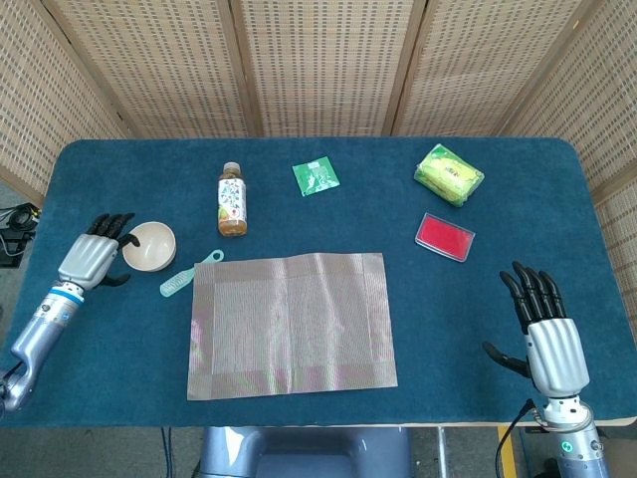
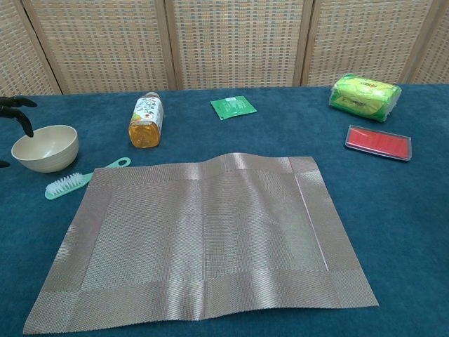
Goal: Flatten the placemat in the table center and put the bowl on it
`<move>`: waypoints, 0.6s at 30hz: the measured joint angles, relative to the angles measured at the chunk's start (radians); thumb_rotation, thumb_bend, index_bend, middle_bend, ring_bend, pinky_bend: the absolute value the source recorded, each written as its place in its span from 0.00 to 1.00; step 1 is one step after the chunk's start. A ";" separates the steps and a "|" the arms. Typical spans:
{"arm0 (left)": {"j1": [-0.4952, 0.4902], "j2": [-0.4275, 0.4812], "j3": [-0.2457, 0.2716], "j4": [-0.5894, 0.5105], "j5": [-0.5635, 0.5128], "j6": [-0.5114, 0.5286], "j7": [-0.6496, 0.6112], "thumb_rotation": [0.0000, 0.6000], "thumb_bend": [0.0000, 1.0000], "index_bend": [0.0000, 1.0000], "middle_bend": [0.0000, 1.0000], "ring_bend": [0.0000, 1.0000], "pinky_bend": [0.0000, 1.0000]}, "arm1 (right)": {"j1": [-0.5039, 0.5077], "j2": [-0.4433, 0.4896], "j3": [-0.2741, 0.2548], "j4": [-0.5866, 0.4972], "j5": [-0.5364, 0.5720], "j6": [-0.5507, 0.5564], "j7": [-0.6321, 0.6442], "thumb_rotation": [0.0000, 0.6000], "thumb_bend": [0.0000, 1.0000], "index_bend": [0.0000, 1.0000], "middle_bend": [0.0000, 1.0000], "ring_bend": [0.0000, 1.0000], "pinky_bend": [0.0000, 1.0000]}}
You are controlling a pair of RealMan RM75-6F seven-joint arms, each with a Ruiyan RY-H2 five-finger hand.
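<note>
The placemat (image 1: 291, 325) lies spread at the middle of the blue counter (image 1: 518, 214), toward the near edge. The chest view shows a low ripple along its far edge and slight waves near its near edge; the head view flattens these out.

The bowl (image 1: 150, 246) stands upright on the counter at far left, off the placemat and apart from its far-left corner. A green brush (image 1: 188, 274) lies between bowl and placemat, its handle end just beside the mat's corner.

The left hand (image 1: 94, 257) sits just left of the bowl with its dark fingers (image 1: 112, 223) extended and slightly spread, their tips at the bowl's left rim; contact cannot be confirmed. It holds nothing. The chest view catches only fingertips at its left border above the bowl (image 2: 45, 147); the head view alone shows the whole hand and forearm.

The right hand (image 1: 550, 339) appears only in the head view, at the near right corner of the counter, palm raised, fingers straight and apart, empty.

Other items, far side: a bottle (image 1: 231, 200) lying on the counter, a green packet (image 1: 316, 176), a yellow-green wrapped pack (image 1: 449, 174), and a red flat case (image 1: 444, 237).
</note>
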 measured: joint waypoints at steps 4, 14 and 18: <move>-0.006 -0.031 0.002 0.034 0.002 -0.038 -0.012 1.00 0.27 0.40 0.00 0.00 0.00 | 0.000 -0.001 0.001 0.002 0.005 -0.002 0.000 1.00 0.00 0.06 0.00 0.00 0.00; -0.020 -0.120 -0.006 0.151 0.012 -0.068 -0.037 1.00 0.46 0.67 0.00 0.00 0.00 | 0.001 -0.002 0.004 0.006 0.010 -0.004 0.004 1.00 0.00 0.06 0.00 0.00 0.00; -0.017 -0.122 -0.015 0.165 0.014 -0.041 -0.053 1.00 0.47 0.70 0.00 0.00 0.00 | 0.001 -0.001 0.003 0.005 0.009 -0.004 0.006 1.00 0.00 0.06 0.00 0.00 0.00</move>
